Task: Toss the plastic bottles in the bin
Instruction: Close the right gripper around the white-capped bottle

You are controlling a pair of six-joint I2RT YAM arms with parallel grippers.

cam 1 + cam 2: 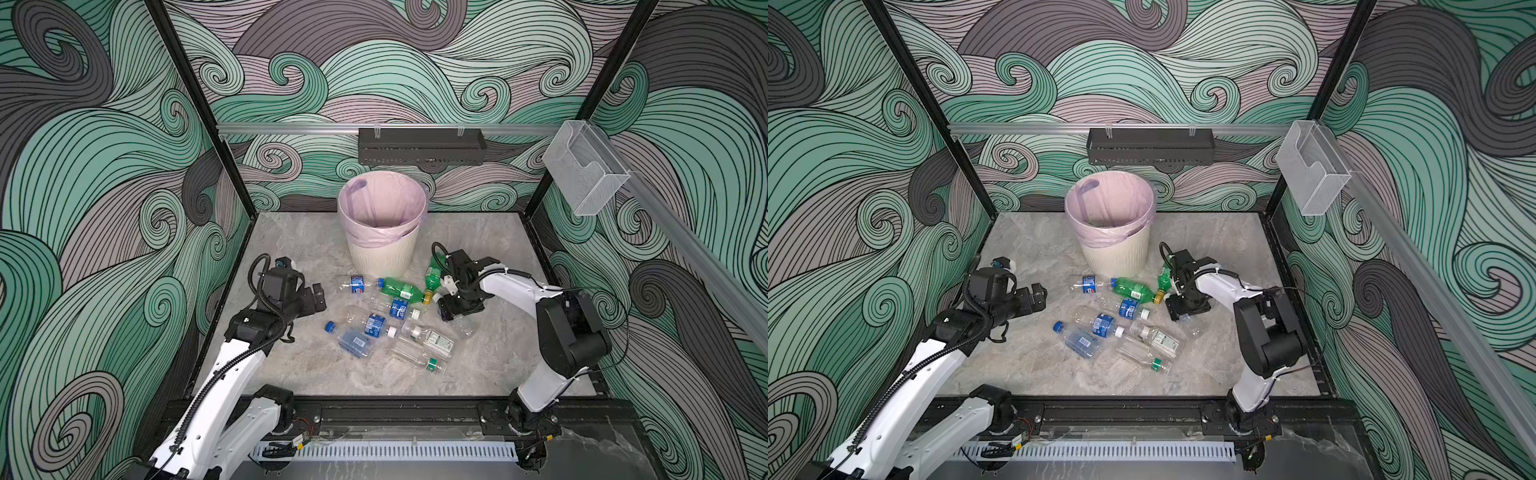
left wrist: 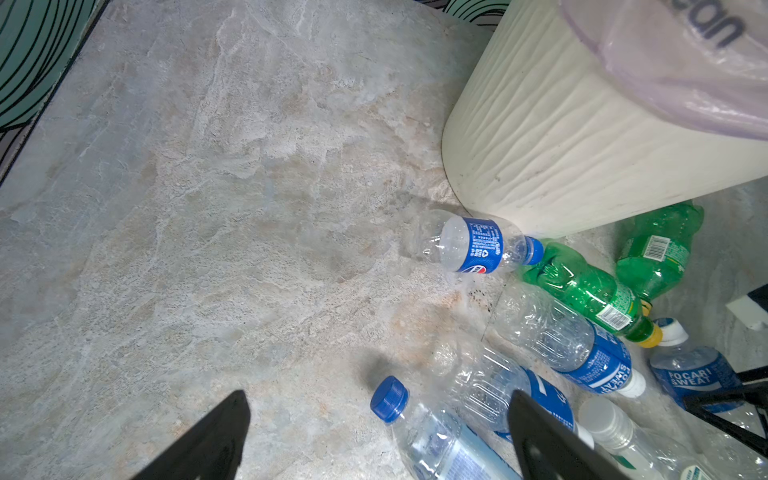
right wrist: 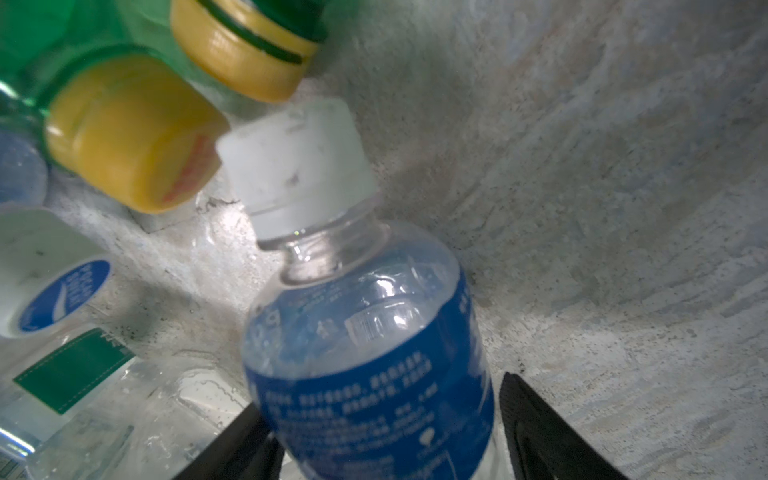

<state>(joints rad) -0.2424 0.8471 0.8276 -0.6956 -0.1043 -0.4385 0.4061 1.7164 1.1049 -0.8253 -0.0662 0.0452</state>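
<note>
Several plastic bottles lie in a loose heap on the marble floor in front of the bin. Two are green with yellow caps. The rest are clear with blue or white-green labels. My right gripper is low at the heap's right edge, closing on a blue-labelled bottle with a white cap. My left gripper hovers open left of the heap, above a blue-capped clear bottle, holding nothing.
A black perforated tray hangs on the back wall above the bin. A clear box is mounted on the right wall rail. Patterned walls close in the floor on three sides, and a black rail runs along the front.
</note>
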